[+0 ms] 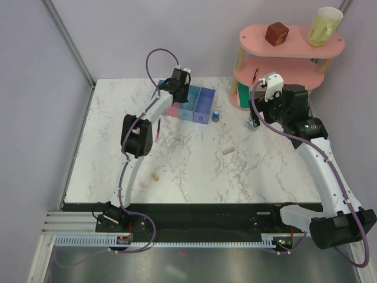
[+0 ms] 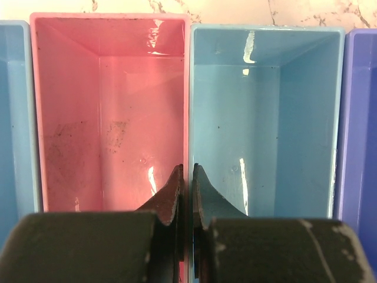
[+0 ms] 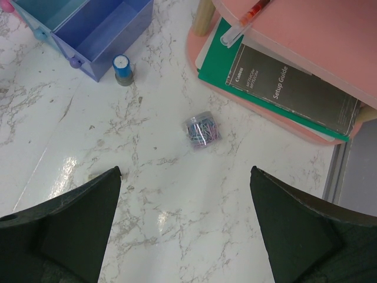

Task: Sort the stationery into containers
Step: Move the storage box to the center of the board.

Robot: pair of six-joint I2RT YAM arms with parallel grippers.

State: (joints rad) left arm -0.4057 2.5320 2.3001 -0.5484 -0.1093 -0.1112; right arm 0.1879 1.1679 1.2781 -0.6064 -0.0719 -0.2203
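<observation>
Left wrist view showed your left gripper (image 2: 186,177) closed on the wall between the pink bin (image 2: 112,16) and a light blue bin (image 2: 265,29). Your right gripper (image 3: 184,171) was wide open over the small clear tub (image 3: 200,130), round, with coloured clips inside, near the pink shelf (image 3: 318,35). The thin red pen (image 1: 159,129) lay beside your left arm (image 1: 138,134), its length running near to far.

Upright blue cylinder (image 3: 122,69) (beside purple bin (image 3: 100,32))
</observation>
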